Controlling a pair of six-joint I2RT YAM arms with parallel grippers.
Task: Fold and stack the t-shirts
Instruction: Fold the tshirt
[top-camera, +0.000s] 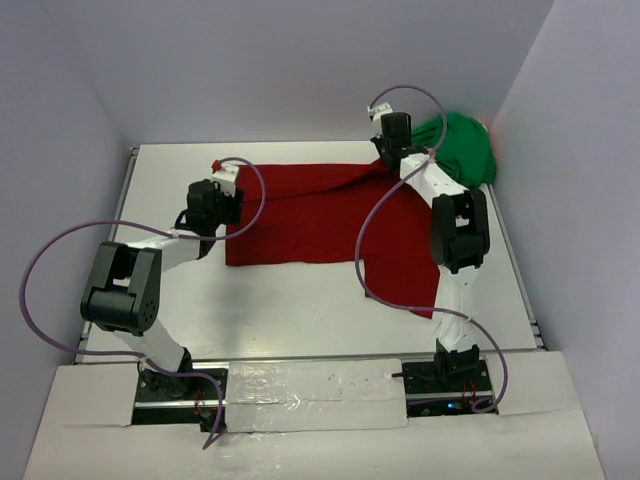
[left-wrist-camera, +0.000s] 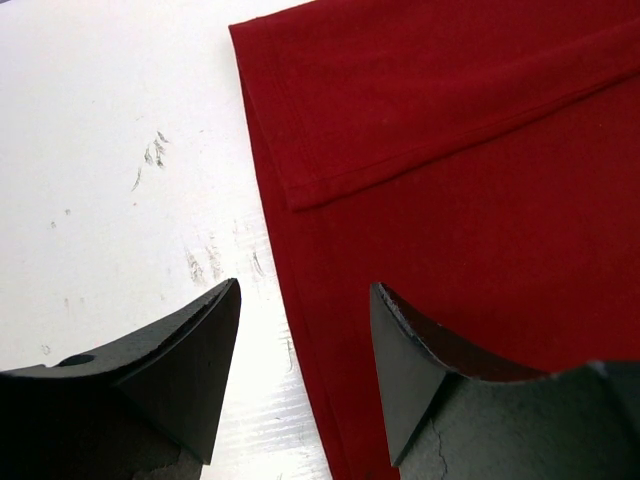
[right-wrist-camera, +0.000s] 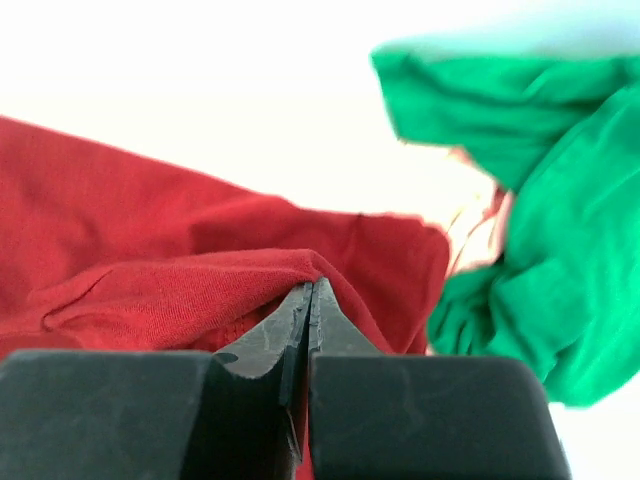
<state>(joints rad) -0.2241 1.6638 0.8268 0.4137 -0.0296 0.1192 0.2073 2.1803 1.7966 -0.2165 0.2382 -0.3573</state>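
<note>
- Dark red t-shirt (top-camera: 310, 215) lies spread across the middle of the top view on the white table (top-camera: 180, 180). Its upper-right corner is gathered next to the green t-shirt (top-camera: 460, 148), which is bunched at upper right.
- Right gripper (right-wrist-camera: 310, 290): jaws pressed together, pinching a fold of that corner.
- Left gripper (left-wrist-camera: 305, 290): jaws spread over the shirt's left edge.
- Salmon-pink cloth (right-wrist-camera: 475, 225) shows between the green folds.

The dark red shirt (top-camera: 310, 215) and bright green shirt (top-camera: 462, 148) are both plain, the small cloth (right-wrist-camera: 475, 228) is salmon pink, the table (top-camera: 170, 190) white, the cables (top-camera: 358, 250) purple, the walls (top-camera: 300, 60) pale lilac.
</note>
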